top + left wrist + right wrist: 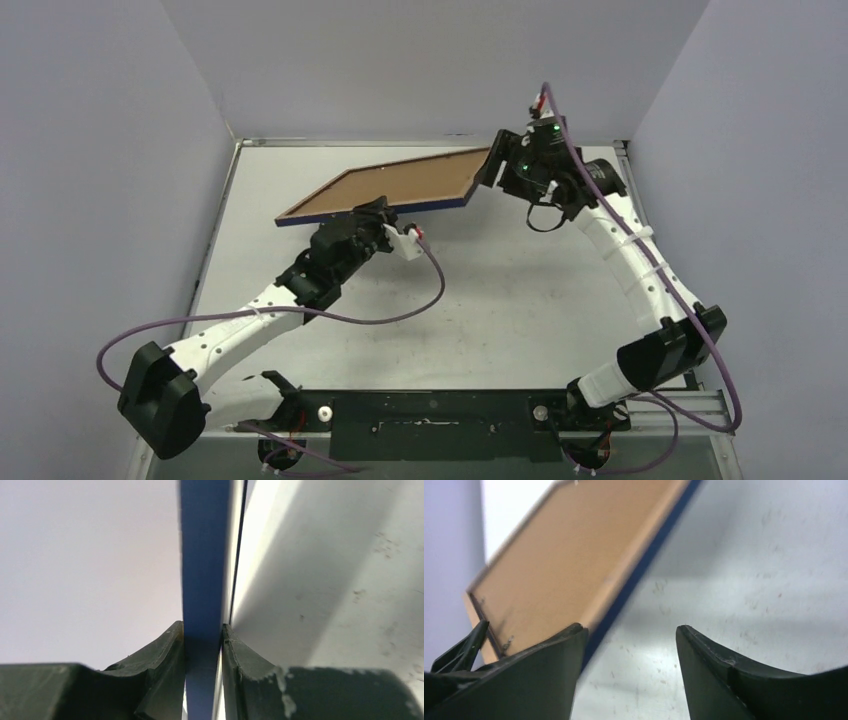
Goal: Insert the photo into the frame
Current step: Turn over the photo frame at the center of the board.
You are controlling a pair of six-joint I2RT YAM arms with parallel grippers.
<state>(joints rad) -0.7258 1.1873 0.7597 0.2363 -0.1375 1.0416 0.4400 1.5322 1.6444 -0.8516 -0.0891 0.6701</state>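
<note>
The frame (pixel 400 185) hangs tilted above the table, brown back up, navy rim along its near side. My left gripper (pixel 385 218) is shut on that near rim; in the left wrist view the blue edge of the frame (pixel 201 555) runs straight up out of the left gripper (pixel 202 629), pinched by both pads. My right gripper (pixel 494 166) stands open at the frame's right end. In the right wrist view the right gripper (pixel 631 628) has only bare table between its fingers, and the frame (pixel 569 555) lies just past its left finger. The photo is not in view.
The white table (pixel 520 290) has a raised rim at the back and left, with grey-violet walls (pixel 420 60) close on three sides. Purple cables loop off both arms, one (pixel 430 290) sagging over the table's middle. A black base bar (pixel 430 412) runs along the near edge.
</note>
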